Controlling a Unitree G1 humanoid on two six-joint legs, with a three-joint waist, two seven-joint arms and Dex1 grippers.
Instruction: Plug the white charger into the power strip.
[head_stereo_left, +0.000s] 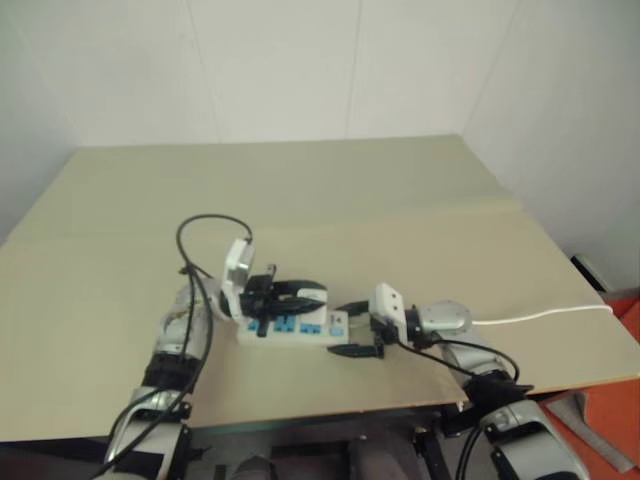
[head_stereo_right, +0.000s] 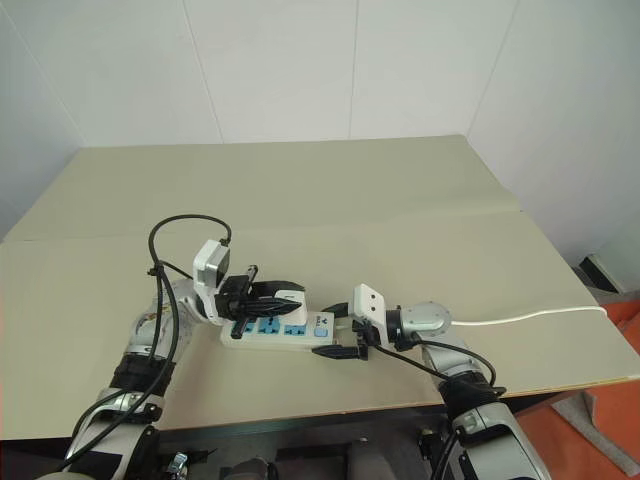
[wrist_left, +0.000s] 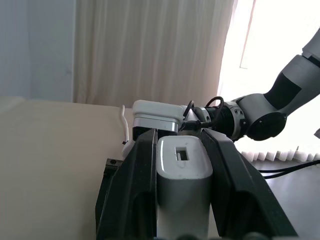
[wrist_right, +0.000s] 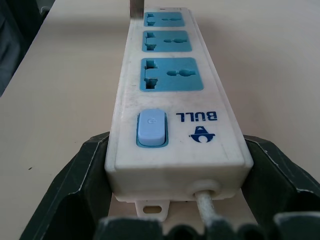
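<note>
The white charger (wrist_left: 183, 172) is clamped between the two black fingers (wrist_left: 140, 190) of my left gripper (head_stereo_right: 285, 297), which is shut on it. It hangs just above the power strip (head_stereo_left: 290, 330), over the blue socket (wrist_right: 172, 74) at the strip's right part. The strip lies flat near the table's front edge. My right gripper (head_stereo_left: 357, 335) reaches in from the right, and its fingers (wrist_right: 80, 190) hug both sides of the switch end, by the pale blue switch (wrist_right: 151, 127).
The strip's thin white cord (head_stereo_left: 545, 315) trails right towards the table's right edge. A black cable (head_stereo_left: 205, 225) loops above my left wrist. The beige table (head_stereo_left: 300, 180) stretches back to white walls. Its front edge (head_stereo_left: 330, 410) is close.
</note>
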